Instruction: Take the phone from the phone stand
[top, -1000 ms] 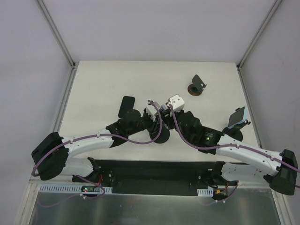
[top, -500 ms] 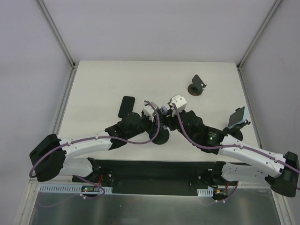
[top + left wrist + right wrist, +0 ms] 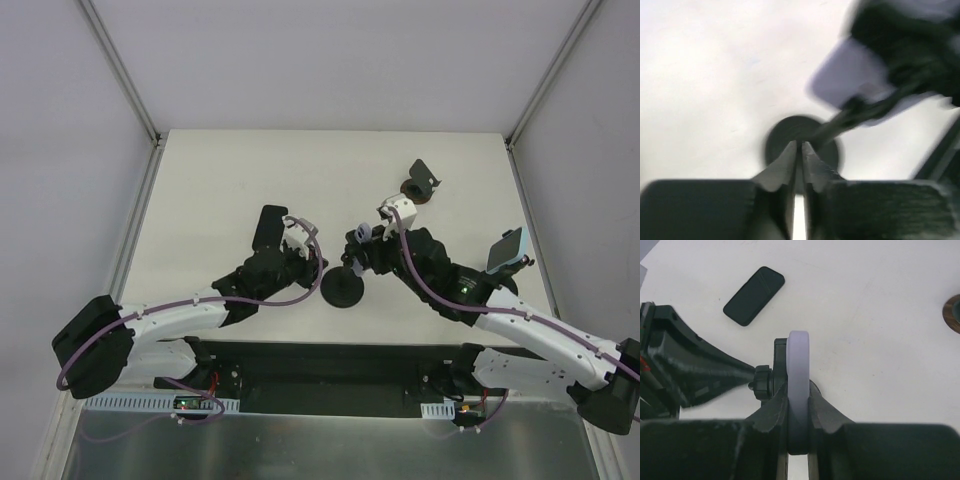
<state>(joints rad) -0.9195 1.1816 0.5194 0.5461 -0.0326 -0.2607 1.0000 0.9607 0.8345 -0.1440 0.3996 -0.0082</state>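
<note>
Phone (image 3: 799, 352) clamped in right pincer (image 3: 799, 392), left pincer (image 3: 799, 148) seemingly closed, blurred

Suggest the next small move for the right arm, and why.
Probably lift the right gripper slowly, drawing the phone clear of the stand's cradle. It clamps the phone, yet the cradle sits against the phone's back, and the left gripper is shut, apparently not holding the stand base.

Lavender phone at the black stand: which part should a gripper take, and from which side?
Pinch the lavender phone across its thickness at the free end, approaching from opposite the mount of the black stand. Edge-on it is a slim slab, and the mount sits against one face only. The right gripper grips it this way.
</note>
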